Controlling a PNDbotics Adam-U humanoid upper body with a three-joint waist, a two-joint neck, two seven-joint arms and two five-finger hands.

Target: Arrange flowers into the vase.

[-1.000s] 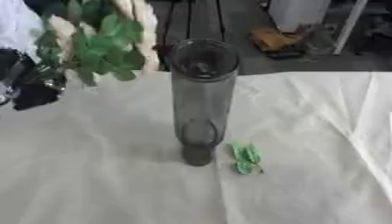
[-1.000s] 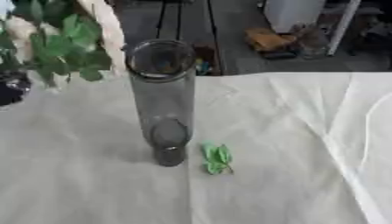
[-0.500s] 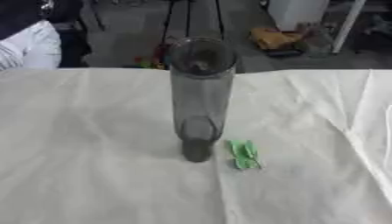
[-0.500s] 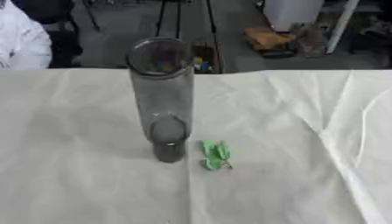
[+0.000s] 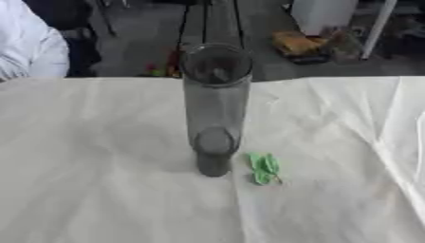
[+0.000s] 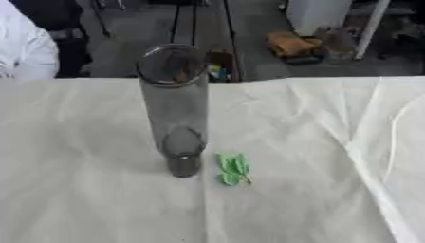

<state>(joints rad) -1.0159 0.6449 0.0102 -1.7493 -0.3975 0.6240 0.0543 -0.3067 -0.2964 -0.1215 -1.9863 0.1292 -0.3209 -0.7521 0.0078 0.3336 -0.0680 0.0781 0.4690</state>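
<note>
A tall dark glass vase [image 5: 214,109] stands upright in the middle of the white-clothed table [image 5: 91,190], with nothing showing inside it. A small green leafy sprig [image 5: 265,168] lies flat on the cloth just right of the vase's base. No flower bunch shows in either view. Neither of my hands is in view.
The cloth has creases and a raised fold running down the right side [image 6: 374,156]. Beyond the table's far edge lie a dark floor, a white cabinet [image 5: 324,14] and an orange object [image 5: 297,43]. A person's white sleeve [image 5: 29,50] shows at the far left.
One second ago my left hand held a bunch of white flowers with green leaves at the upper left; both have left the views. The camera has tilted slightly. Vase and sprig stay put.
</note>
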